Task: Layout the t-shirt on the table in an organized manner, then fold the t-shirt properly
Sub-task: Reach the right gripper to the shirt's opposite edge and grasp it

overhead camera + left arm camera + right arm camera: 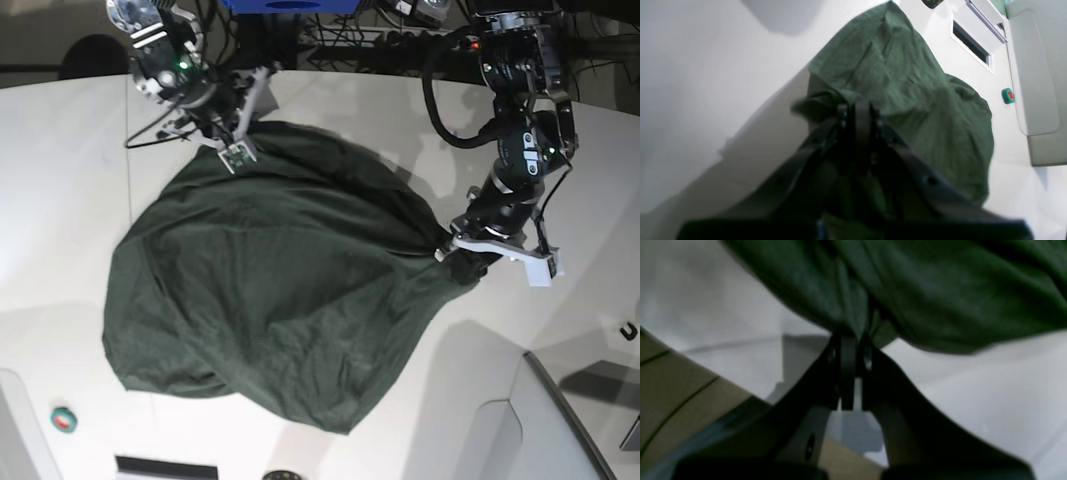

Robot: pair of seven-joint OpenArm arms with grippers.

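The t-shirt lies spread in a rumpled dark green mass across the middle of the white surface, its cloth creased and bunched rather than flat.

The left gripper is at the shirt's edge on the base view's right side, jaws closed tight on a gathered fold of fabric; the wrist view shows the cloth pinched between its fingers, with the rest of the shirt draping away beyond them.

The right gripper is at the shirt's far edge near the top of the base view, jaws together and clamped on a pleat of the shirt; its fingers grip a bunched ridge of green cloth just above the surface.

A small green-and-red button sits on the surface beyond the shirt's near corner, apart from the cloth.
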